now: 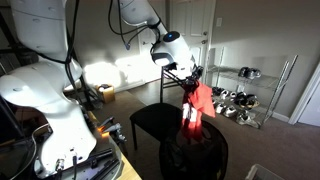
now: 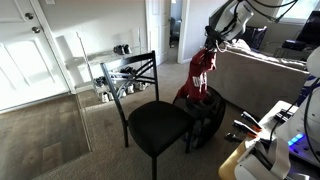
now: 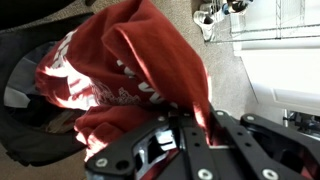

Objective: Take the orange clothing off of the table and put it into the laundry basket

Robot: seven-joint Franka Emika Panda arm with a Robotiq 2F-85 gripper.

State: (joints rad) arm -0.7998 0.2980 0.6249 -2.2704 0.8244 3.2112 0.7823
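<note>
Looks bright and harsh in both exterior views. Glows with hard sunlight on the wall [image 1: 110, 70] behind the chair [image 1: 150, 118]; blows out white at the door [image 2: 25, 50] beyond it. Stays fairly sharp up close in the wrist view.

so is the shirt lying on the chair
No, the shirt hangs from the gripper over the basket, beside the chair.

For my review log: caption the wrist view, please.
Gripper holds a red-orange printed garment dangling over the dark laundry basket.
</note>
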